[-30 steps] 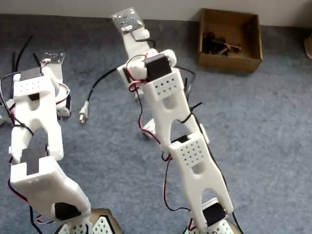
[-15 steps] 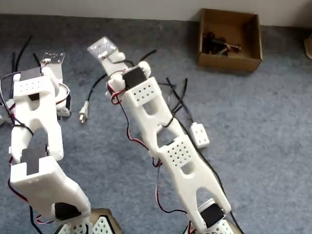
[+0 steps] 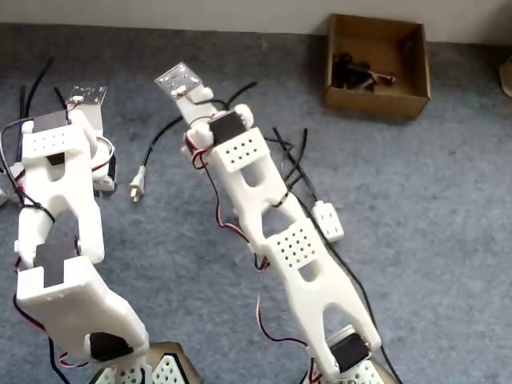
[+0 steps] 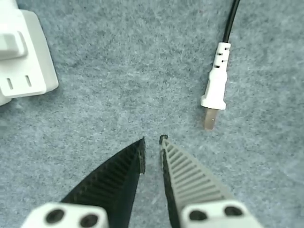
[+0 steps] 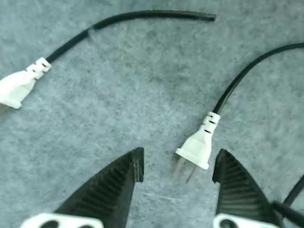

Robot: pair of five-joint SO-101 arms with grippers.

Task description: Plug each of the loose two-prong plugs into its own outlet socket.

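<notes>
My right gripper point(image 5: 179, 159) is open just above the grey carpet. A white two-prong plug point(image 5: 195, 148) on a black cord lies between its fingers, close to one of them and untouched. A second white plug point(image 5: 16, 89) lies farther off; it is the same plug point(image 3: 138, 186) that lies between the two arms in the high view. My left gripper point(image 4: 152, 141) hovers over the carpet with only a slit between its fingertips, holding nothing, and that plug point(image 4: 216, 90) lies a short way ahead of it. A white outlet block point(image 4: 23, 61) lies off to its side. Another white outlet block point(image 3: 328, 220) lies beside the right arm point(image 3: 264, 200).
An open cardboard box point(image 3: 376, 64) with small parts stands at the back right. Loose black cords point(image 3: 284, 148) trail across the carpet around the right arm. One cut cord end point(image 5: 209, 16) lies ahead of the right gripper. The left arm point(image 3: 60, 184) stands at the left edge.
The right arm has swung left, uncovering the outlet block beside it, then eased slightly back to the right. The left arm has not moved.
</notes>
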